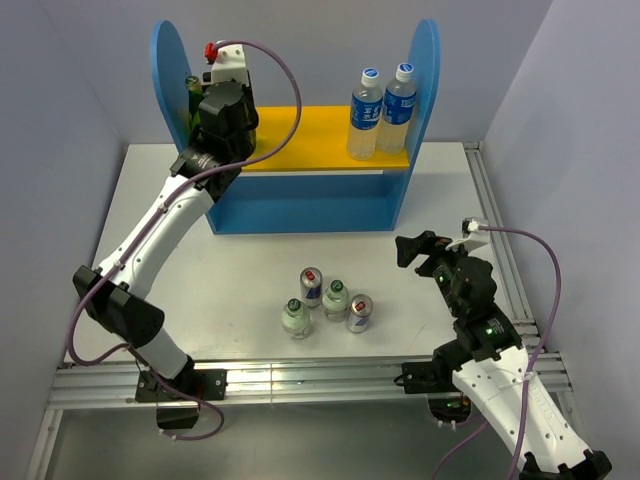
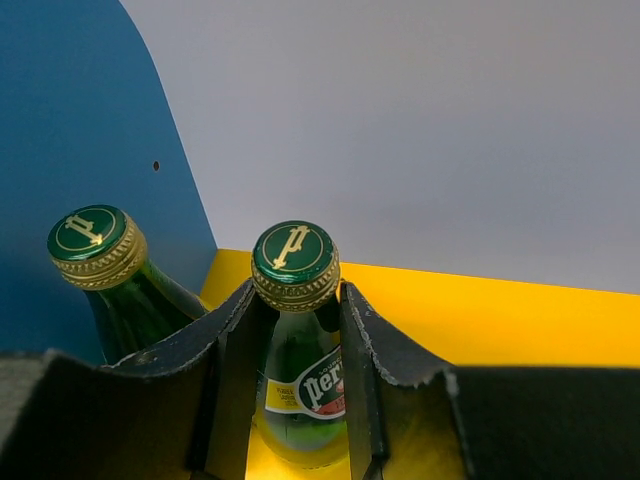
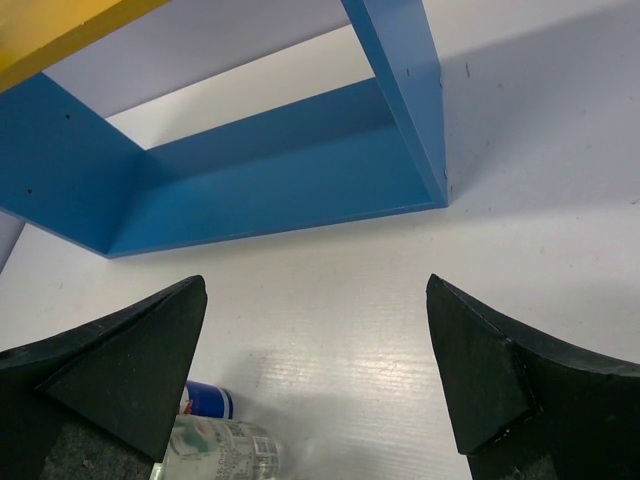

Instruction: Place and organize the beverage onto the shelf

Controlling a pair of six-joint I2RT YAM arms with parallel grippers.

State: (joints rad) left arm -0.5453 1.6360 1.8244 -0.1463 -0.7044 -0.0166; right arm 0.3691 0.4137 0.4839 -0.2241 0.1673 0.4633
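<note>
The blue shelf (image 1: pixel 300 205) has a yellow upper board (image 1: pixel 320 135). My left gripper (image 1: pixel 222 112) is at the board's left end, shut on a dark green glass bottle (image 2: pixel 296 330) that stands on the yellow board (image 2: pixel 500 320). The fingers (image 2: pixel 370 350) press both its sides. A second green bottle (image 2: pixel 100 260) stands beside it against the blue side panel (image 2: pixel 70 120); it also shows in the top view (image 1: pixel 192 98). Two cans (image 1: pixel 311 286) (image 1: pixel 359 312) and two short clear bottles (image 1: pixel 334 299) (image 1: pixel 294 318) stand grouped on the table. My right gripper (image 1: pixel 410 250) is open and empty, right of them.
Two taller clear bottles with blue caps (image 1: pixel 367 112) (image 1: pixel 398 106) stand at the right end of the yellow board. The shelf's lower level (image 3: pixel 280 190) lies ahead in the right wrist view, with a can (image 3: pixel 208 400) and a clear bottle (image 3: pixel 215 450) at the lower left. A metal rail (image 1: pixel 500 250) lines the table's right edge.
</note>
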